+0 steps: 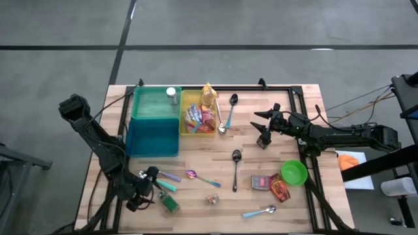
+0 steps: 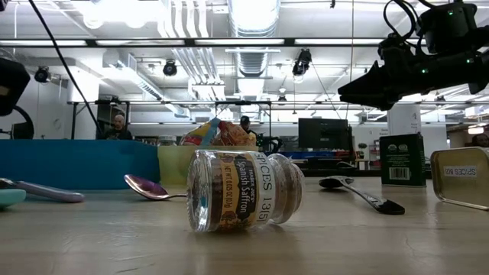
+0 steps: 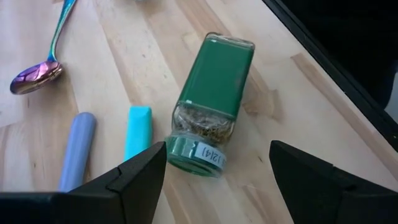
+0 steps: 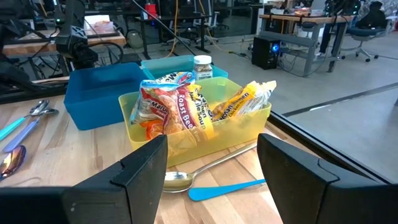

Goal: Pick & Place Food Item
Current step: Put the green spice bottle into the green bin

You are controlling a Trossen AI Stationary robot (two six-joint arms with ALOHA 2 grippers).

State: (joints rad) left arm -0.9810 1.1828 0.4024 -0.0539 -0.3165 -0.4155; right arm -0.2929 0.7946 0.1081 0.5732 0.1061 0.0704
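The left claw (image 3: 214, 171) hangs released over the near left part of the wooden surface (image 1: 196, 156), its fingers (image 3: 134, 180) spread to either side of a green spice jar (image 3: 211, 102) lying on its side, not touching it. Beside the jar lie a teal handle (image 3: 137, 132), a lilac handle (image 3: 78, 146) and an iridescent spoon (image 3: 34, 76).

The right claw (image 1: 263, 127) is released too, holding nothing, raised above the far right of the surface and facing the yellow bin (image 4: 205, 134). That bin holds food packets (image 4: 177, 106) and stands just beside the blue bin (image 1: 153, 121), beyond which a small white-lidded jar (image 1: 171, 95) stands in a green bin. A metal spoon (image 4: 205, 171) and a blue handle (image 4: 227, 188) lie to the right of the yellow bin.

A saffron jar (image 2: 244, 189) lies on its side near the front edge. A green bowl (image 1: 294, 172) sits at the right, with a red packet (image 1: 279, 190) and a small box (image 1: 261, 182) close by.
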